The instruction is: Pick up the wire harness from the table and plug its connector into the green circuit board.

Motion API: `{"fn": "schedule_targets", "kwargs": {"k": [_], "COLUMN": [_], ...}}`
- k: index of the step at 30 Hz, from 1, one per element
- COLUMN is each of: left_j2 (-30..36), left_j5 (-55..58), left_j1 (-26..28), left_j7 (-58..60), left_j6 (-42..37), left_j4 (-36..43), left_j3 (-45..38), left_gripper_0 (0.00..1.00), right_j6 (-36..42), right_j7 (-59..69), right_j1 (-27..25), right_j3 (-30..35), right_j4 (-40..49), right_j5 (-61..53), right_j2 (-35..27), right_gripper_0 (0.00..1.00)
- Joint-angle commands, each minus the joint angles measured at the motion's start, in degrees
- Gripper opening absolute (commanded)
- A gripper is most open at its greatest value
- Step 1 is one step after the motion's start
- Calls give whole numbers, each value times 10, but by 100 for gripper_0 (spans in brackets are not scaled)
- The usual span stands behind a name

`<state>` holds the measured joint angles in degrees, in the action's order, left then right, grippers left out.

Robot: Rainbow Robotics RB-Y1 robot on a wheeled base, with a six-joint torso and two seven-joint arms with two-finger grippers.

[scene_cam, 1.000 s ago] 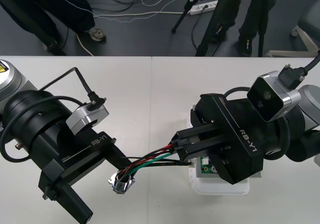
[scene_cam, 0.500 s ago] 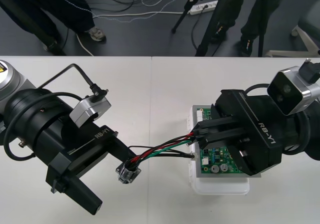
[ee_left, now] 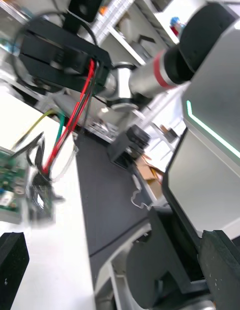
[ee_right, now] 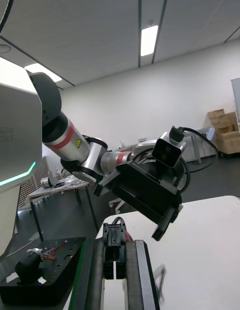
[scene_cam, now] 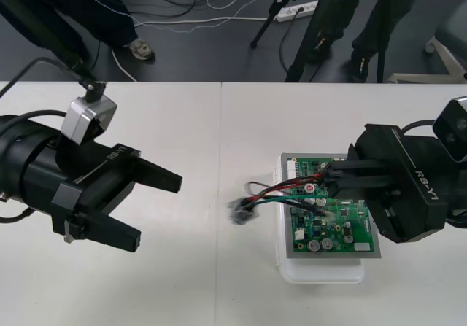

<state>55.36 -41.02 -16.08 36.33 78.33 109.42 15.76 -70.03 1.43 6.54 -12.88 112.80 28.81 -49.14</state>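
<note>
Holding the plug end of the wire harness point(scene_cam: 277, 192), the right gripper point(scene_cam: 328, 181) stands over the far right part of the green circuit board point(scene_cam: 332, 231). Its fingers point(ee_right: 134, 270) are closed together, with the small black plug point(ee_right: 114, 250) clamped between them. Whether the plug is seated in the board cannot be told.

Harness description:
- Thin red, black and green wires leave the fingertips and trail across the board's left edge.
- The socket point(scene_cam: 238, 211) at the free end is just left of the white base point(scene_cam: 321, 273). Whether it touches the surface cannot be told.

The left gripper point(scene_cam: 157, 209) is well to the left of the harness, above the surface, clear of the wires. Its fingers point(ee_left: 11, 262) are spread wide and hold nothing.

The surface point(scene_cam: 219, 136) is plain and light, with one seam running from its far edge toward the near side, left of the board. The board sits flat on its base on the right half. Beyond the far edge lies dark floor point(scene_cam: 219, 49), carrying loose cables point(scene_cam: 182, 5) and a white power strip point(scene_cam: 299, 9).
</note>
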Motion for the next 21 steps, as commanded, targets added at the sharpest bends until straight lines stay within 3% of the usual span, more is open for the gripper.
{"fn": "schedule_targets", "kwargs": {"k": [1, 13, 21], "left_j2": [-23, -157, -204], "left_j5": [1, -124, -140], "left_j1": [46, 76, 51], "left_j7": [26, 31, 28], "left_j6": [-40, -27, -27], "left_j4": [4, 6, 6], "left_j3": [-63, -204, -214], "left_gripper_0": [100, 100, 100], "right_j6": [2, 36, 67], "right_j7": [1, -10, -27], "right_j1": [-26, -50, -52], "right_j3": [38, 69, 73], "right_j4": [8, 8, 8], "right_j5": [-9, 3, 26], "right_j2": [-18, -18, -14], "right_gripper_0": [0, 0, 0]}}
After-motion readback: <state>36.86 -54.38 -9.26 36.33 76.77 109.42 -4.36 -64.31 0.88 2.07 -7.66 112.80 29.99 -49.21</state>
